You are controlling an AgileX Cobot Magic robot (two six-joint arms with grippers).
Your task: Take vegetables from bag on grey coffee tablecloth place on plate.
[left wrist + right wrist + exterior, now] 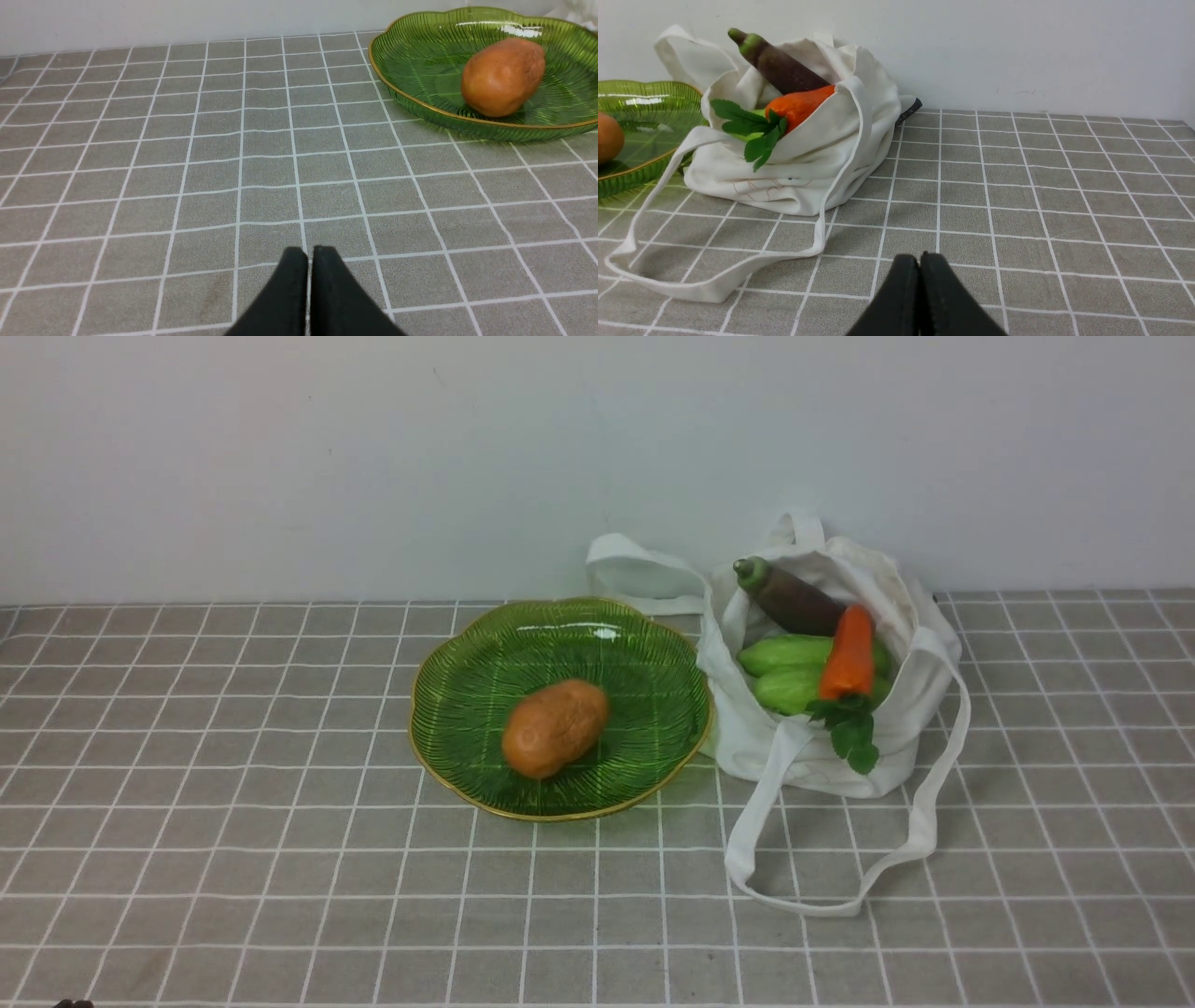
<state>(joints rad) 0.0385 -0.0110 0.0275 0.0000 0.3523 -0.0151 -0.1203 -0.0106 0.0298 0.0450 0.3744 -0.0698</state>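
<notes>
Nearest, in their own wrist views, the left gripper and the right gripper each show fingers brought together with nothing between them, well apart from plate and bag. With neither arm at work on anything, the step in hand looks like a pause between picks; the next move would be to open the right gripper and reach forward to the bag. Bare cloth lies in front of the plate and to the right of the bag, so an arm has a fair lane in from the near side, but the long strap loops out across it toward the robot and could snag a low finger. Farther on, the potato rests on the plate, well inside the gold rim, leaving room around it for more. To its right, just beside the rim, sits the bag, mouth facing the robot. The carrot lies on top, its leaves hanging over the front lip, and seems the easiest first pick. Under and beside it are the two gourds, and behind, the eggplant leans with its stem end out over the left edge. The wall rises close behind, so a reach for the eggplant should come down from above rather than push through.
</notes>
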